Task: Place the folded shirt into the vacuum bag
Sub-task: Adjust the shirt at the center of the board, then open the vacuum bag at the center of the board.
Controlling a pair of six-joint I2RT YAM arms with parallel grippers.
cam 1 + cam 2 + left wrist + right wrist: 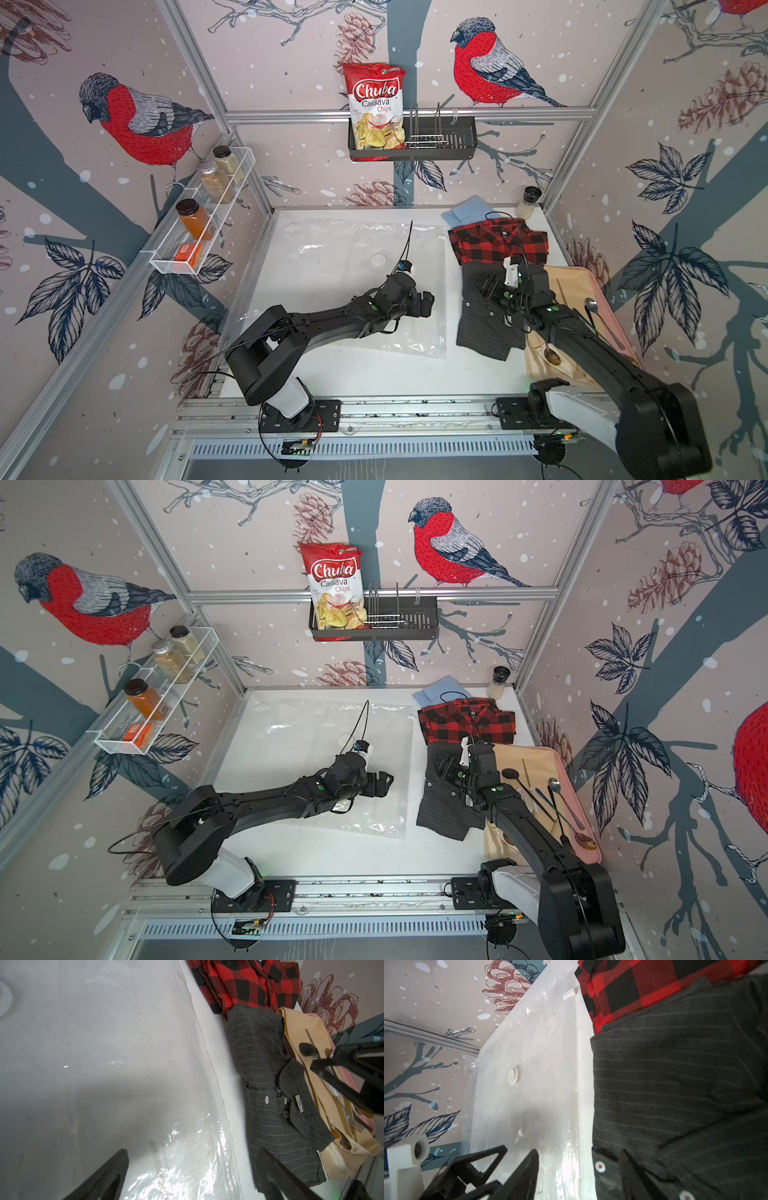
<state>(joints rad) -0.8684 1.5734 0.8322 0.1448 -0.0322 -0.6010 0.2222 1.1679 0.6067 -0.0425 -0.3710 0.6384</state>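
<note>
Barely started. The vacuum bag (332,257) lies flat and empty on the table's left half, showing only its white valve (378,260), mouth not lifted. My left gripper (428,305) hangs spread wide over the bag's zip edge, holding nothing. Just right of that edge the grey striped shirt (486,328) sits folded on the table, outside the bag. My right gripper (578,1152) hovers above the shirt's bag-side edge, jaws partly apart over the cloth; no pinch yet, I'd say. Left to do: grab, open mouth, slide shirt in. Containers: wire shelf (174,249) holds spice jars (193,216); wall basket (457,145) holds a chips bag (376,104); pink tray (598,291) holds cream cloth (536,762) and cutlery (552,796).
</note>
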